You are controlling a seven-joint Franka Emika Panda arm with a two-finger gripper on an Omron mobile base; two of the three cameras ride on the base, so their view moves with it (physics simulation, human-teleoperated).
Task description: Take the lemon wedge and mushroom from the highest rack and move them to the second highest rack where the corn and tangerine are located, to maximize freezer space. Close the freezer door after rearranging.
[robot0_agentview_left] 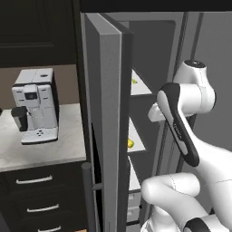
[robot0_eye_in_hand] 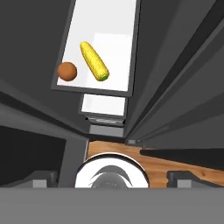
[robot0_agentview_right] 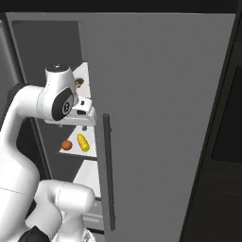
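Gripper [robot0_eye_in_hand: 112, 178] points down in front of the open freezer, fingers [robot0_eye_in_hand: 41, 178] spread wide apart at the bottom corners of the hand view, nothing between them. Below it in that view sits the second highest rack [robot0_eye_in_hand: 118, 48], white panel, holding the corn [robot0_eye_in_hand: 94, 61] lying diagonal with its greenish end toward the front edge, and the tangerine [robot0_eye_in_hand: 67, 71] just beside the corn, apart from it, near the rack's front corner. Both lie well below the claw, not touched. In the right base view the hand [robot0_agentview_right: 80, 113] hangs in front of the two shelves, above the corn [robot0_agentview_right: 83, 142] and tangerine [robot0_agentview_right: 66, 145]; the mushroom [robot0_agentview_right: 79, 82], a small brown lump, sits on the highest rack [robot0_agentview_right: 84, 73] just behind the wrist joint, partly hidden by it. In the left base view a tiny yellow sliver, the lemon wedge [robot0_agentview_left: 134, 81], lies on the highest rack [robot0_agentview_left: 140, 87] near its front edge, and a bit of the corn [robot0_agentview_left: 130, 143] peeks out on the rack below. Arm is folded: elbow low, forearm angled up to the wrist, wrist in front of the compartment. Freezer door [robot0_agentview_left: 108, 127] stands open, edge-on, close to the arm's left; the other grey door [robot0_agentview_right: 165, 123] sits shut on the right, its bar handle [robot0_agentview_right: 108, 172] near the hand. Narrow slot between door and fridge wall, tight room sideways. Coffee machine [robot0_agentview_left: 35, 105] sits on the counter [robot0_agentview_left: 50, 149] far left.
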